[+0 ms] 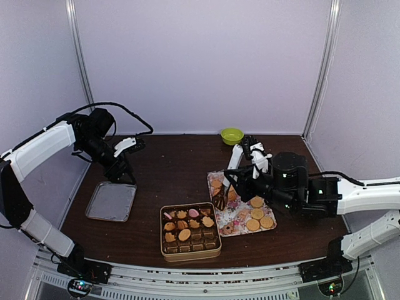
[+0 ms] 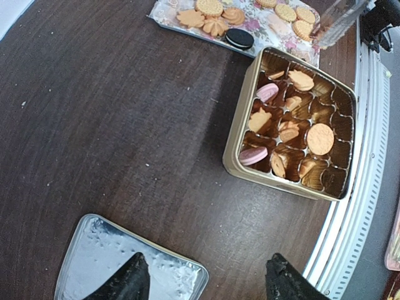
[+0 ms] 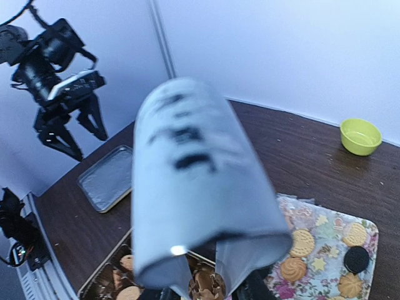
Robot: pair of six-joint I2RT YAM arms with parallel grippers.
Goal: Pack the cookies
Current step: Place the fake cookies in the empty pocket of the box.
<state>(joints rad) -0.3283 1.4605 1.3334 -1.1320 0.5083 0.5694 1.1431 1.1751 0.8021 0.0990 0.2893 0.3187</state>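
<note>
The cookies lie in two places: some in the brown cups of a gold tin (image 1: pixel 164 250), the others (image 1: pixel 257 212) on a floral tray (image 1: pixel 270 230). My right gripper (image 1: pixel 234 181) is shut on silver tongs (image 3: pixel 194 181), whose tips hang over the tray's left end by the tin. Something brown (image 3: pixel 226 286) shows between the blades; I cannot tell whether it is a cookie. My left gripper (image 2: pixel 209 278) stands open and empty over the far right corner of a flat silver lid (image 2: pixel 106 256). The left wrist view shows the tin (image 2: pixel 240 134) and its cookies (image 2: pixel 320 139).
A small green bowl (image 1: pixel 232 135) sits at the back of the table, behind the floral tray. The silver lid (image 1: pixel 111 201) lies at the left, near the table's edge. A black sandwich cookie (image 3: pixel 357 259) lies on the tray's left part.
</note>
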